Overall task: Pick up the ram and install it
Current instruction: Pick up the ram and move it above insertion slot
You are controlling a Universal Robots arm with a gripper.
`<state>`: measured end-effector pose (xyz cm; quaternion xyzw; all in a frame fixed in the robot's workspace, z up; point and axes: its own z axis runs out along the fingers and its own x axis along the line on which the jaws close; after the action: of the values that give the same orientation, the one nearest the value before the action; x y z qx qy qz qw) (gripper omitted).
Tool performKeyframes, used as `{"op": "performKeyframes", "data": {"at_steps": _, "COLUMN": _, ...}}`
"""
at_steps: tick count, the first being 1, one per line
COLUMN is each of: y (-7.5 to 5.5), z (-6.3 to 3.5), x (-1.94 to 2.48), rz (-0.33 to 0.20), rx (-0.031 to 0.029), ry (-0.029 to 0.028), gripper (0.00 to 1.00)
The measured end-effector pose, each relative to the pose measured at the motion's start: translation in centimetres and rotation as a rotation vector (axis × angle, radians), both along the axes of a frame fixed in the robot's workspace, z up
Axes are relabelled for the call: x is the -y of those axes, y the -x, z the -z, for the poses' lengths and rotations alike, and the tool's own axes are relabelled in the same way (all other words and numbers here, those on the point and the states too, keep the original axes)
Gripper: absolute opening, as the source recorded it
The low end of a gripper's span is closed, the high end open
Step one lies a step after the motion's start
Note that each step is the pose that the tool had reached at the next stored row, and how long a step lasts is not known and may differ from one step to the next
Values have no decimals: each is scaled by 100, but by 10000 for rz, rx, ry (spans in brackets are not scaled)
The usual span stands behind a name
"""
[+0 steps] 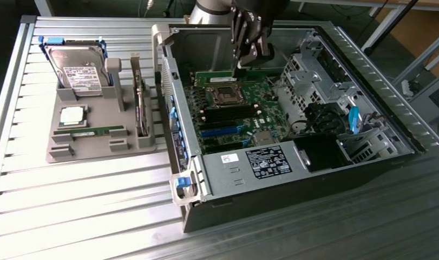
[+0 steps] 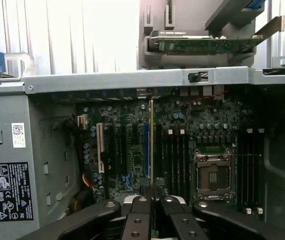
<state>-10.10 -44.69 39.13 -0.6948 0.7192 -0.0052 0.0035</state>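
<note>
We are looking down from high up and off to one side in the exterior view. It is taking in the whole slatted surface (image 1: 82,195), with the grey tray (image 1: 89,142) on the exterior view's left and the open computer case (image 1: 177,108) on its right. In the wrist view we are sitting just behind the tool (image 2: 153,217), close inside the case, facing across the motherboard (image 2: 127,150) toward the tray beyond the case wall. Both views are sharing the motherboard, the CPU socket (image 2: 213,175) and the tray.

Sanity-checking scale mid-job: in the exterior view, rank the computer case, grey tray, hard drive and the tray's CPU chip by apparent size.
1. computer case
2. grey tray
3. hard drive
4. CPU chip
No two look alike.
</note>
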Motion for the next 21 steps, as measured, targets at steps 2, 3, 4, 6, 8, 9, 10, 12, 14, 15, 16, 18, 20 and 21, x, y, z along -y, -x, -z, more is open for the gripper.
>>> {"op": "performKeyframes", "data": {"at_steps": 2, "y": -15, "z": 0, "x": 0, "rz": 0, "rx": 0, "ry": 0, "gripper": 11}}
{"op": "performKeyframes", "data": {"at_steps": 3, "y": -31, "z": 0, "x": 0, "rz": 0, "rx": 0, "ry": 0, "gripper": 11}}
{"op": "performKeyframes", "data": {"at_steps": 4, "y": -45, "z": 0, "x": 0, "rz": 1, "rx": 0, "ry": 1, "gripper": 11}}
{"op": "performKeyframes", "data": {"at_steps": 6, "y": -72, "z": 0, "x": 0, "rz": 0, "rx": 0, "ry": 3, "gripper": 11}}
{"op": "performKeyframes", "data": {"at_steps": 8, "y": -114, "z": 0, "x": -1, "rz": 1, "rx": 0, "ry": 7, "gripper": 11}}
{"op": "performKeyframes", "data": {"at_steps": 9, "y": -141, "z": 0, "x": 0, "rz": 0, "rx": 0, "ry": 10, "gripper": 11}}
{"op": "performKeyframes", "data": {"at_steps": 10, "y": -158, "z": 0, "x": 0, "rz": 0, "rx": 0, "ry": 12, "gripper": 11}}
{"op": "performKeyframes", "data": {"at_steps": 12, "y": -219, "z": 0, "x": 0, "rz": 0, "rx": 0, "ry": 15, "gripper": 11}}
{"op": "performKeyframes", "data": {"at_steps": 14, "y": -274, "z": 0, "x": 0, "rz": 0, "rx": 0, "ry": 16, "gripper": 11}}
{"op": "performKeyframes", "data": {"at_steps": 15, "y": -324, "z": 0, "x": 0, "rz": 0, "rx": -1, "ry": 20, "gripper": 11}}
{"op": "performKeyframes", "data": {"at_steps": 16, "y": -350, "z": 0, "x": 0, "rz": 0, "rx": 0, "ry": 23, "gripper": 11}}
{"op": "performKeyframes", "data": {"at_steps": 18, "y": -407, "z": 0, "x": 0, "rz": 1, "rx": 0, "ry": 31, "gripper": 11}}
{"op": "performKeyframes", "data": {"at_steps": 20, "y": -473, "z": 0, "x": 0, "rz": 1, "rx": -1, "ry": 41, "gripper": 11}}
{"op": "performKeyframes", "data": {"at_steps": 21, "y": -514, "z": 0, "x": 0, "rz": 0, "rx": 0, "ry": 49, "gripper": 11}}
